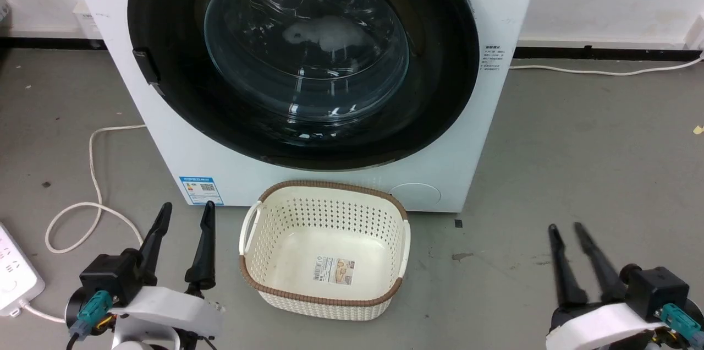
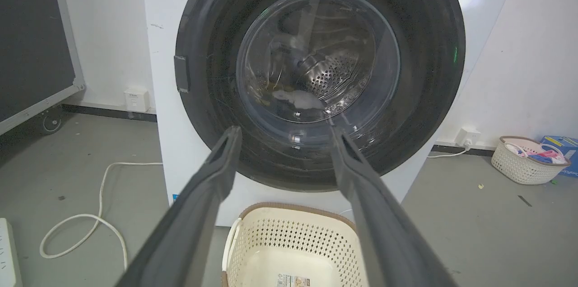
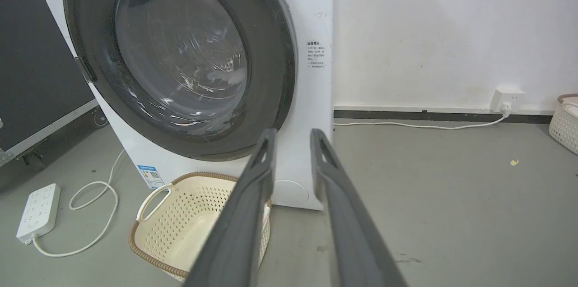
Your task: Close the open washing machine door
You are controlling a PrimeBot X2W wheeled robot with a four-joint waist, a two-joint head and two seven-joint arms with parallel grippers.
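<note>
Well beyond the left gripper (image 1: 187,208) and right gripper (image 1: 565,228), both spread empty, stands the washing machine door (image 1: 305,58).

The grey floor (image 1: 577,163) carries the white washing machine (image 1: 181,135), with a cream perforated basket (image 1: 324,212) just in front of it, a white power strip (image 1: 14,273) and looped white cable (image 1: 93,174) to its left, and a second basket (image 2: 519,165) well off to the right by the wall.

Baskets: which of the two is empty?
The cream, brown-rimmed basket right in front of the washing machine: only a label lies inside. The pale basket by the wall holds colourful laundry.
</note>
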